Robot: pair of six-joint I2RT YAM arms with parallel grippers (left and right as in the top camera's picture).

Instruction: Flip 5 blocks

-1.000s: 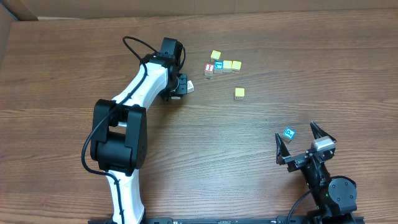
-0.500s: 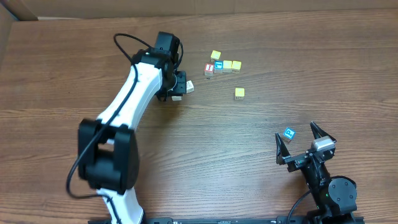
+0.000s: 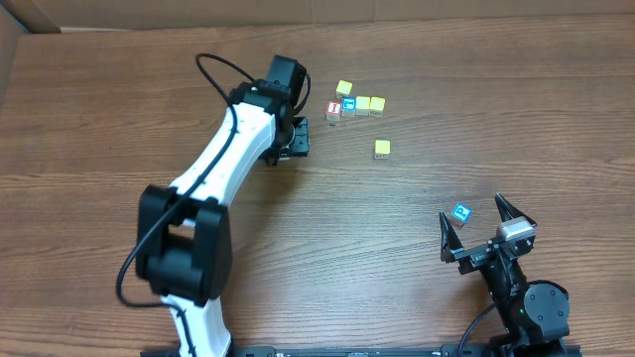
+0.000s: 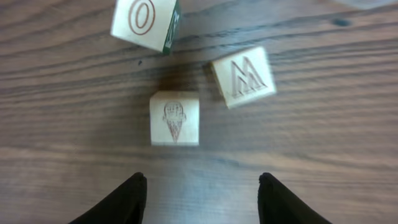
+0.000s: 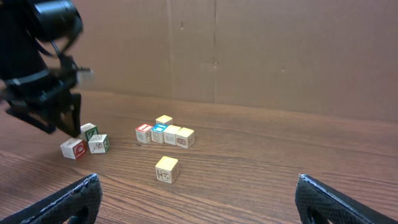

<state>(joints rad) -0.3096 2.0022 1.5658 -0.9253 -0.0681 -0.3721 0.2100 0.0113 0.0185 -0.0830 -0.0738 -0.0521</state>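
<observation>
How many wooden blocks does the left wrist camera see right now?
4: ice-cream block in the middle; M block, turned askew, above right of it; O block at the top edge, partly cut off; another block's edge, cut off at the top right. More may lie outside this view.

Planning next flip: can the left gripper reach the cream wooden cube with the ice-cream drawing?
Probably yes: left gripper is open just short of the cream wooden ice-cream cube, nothing between. The cream M-engraved cube close by might crowd one finger.

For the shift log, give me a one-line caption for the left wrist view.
Left gripper, open and empty, lined up on the ice-cream cone block, with the M block and O block beyond.
</observation>
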